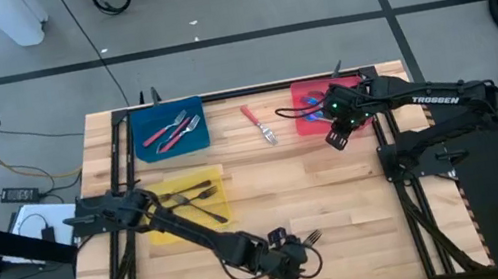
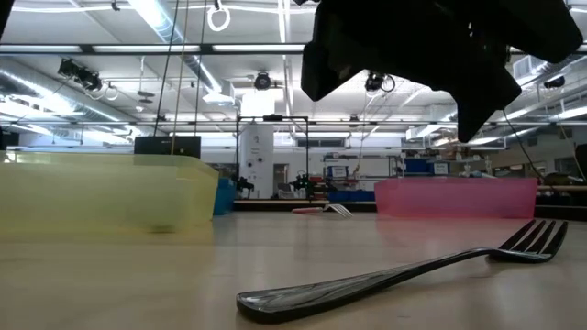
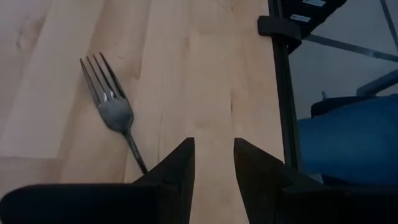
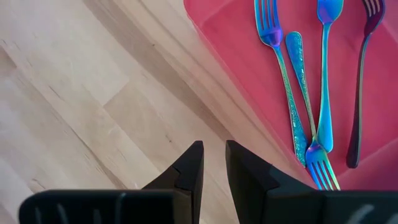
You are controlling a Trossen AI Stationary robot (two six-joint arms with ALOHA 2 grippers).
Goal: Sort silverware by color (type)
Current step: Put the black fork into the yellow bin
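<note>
Left hand (image 1: 290, 273) sat low over the near edge of the desk (image 1: 340, 195), fingers (image 3: 177, 171) a narrow gap apart, holding nothing. The dark fork (image 3: 112, 109) lay flat on the desk just beside it, off to one side of the finger line rather than between the fingers; in the left wrist view its handle ran back under the hand and its tines pointed forward, away from the hand. Long axis roughly parallel to the fingers, slightly skewed. Left arm clearly nearer; likely needs a small sideways shift before closing.

Right hand (image 1: 338, 135) hovered at the edge of the red tray (image 1: 309, 121), fingers nearly together, empty. Blue forks (image 4: 298, 93) lay in that tray. Other dark forks (image 1: 193, 197) were in the yellow tray (image 1: 157, 226), red forks (image 1: 171, 129) in the blue tray (image 1: 144, 147), and one red fork (image 1: 259, 124) loose between the trays.
</note>
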